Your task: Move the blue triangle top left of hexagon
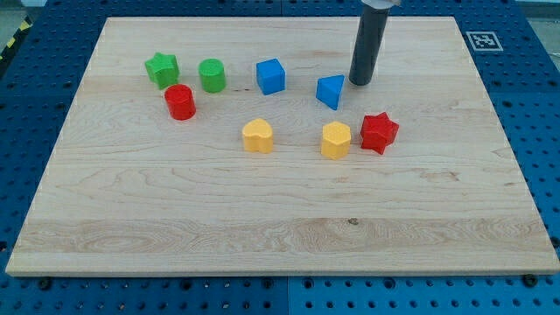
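The blue triangle (331,90) lies on the wooden board in the upper middle. The yellow hexagon (335,139) sits just below it. My tip (360,82) is at the end of the dark rod, just to the right of the blue triangle and slightly above it, close to or touching its right edge. A red star (379,133) lies right of the hexagon.
A blue cube (271,76) lies left of the triangle. A yellow heart-like block (257,136) lies left of the hexagon. A green star (162,69), a green cylinder (212,75) and a red cylinder (180,101) sit at the upper left. The board (280,219) rests on a blue pegboard.
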`<state>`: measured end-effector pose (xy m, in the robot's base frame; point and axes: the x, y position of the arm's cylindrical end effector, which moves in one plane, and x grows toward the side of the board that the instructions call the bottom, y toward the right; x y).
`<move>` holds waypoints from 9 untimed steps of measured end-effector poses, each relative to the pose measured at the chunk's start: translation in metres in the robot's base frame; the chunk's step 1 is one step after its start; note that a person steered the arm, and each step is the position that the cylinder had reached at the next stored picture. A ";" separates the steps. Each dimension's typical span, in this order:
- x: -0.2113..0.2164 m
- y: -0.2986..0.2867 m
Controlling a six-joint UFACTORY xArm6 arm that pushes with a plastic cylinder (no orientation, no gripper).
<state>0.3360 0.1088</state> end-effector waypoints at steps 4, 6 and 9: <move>-0.012 -0.054; 0.017 -0.054; 0.020 -0.056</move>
<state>0.3560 0.0532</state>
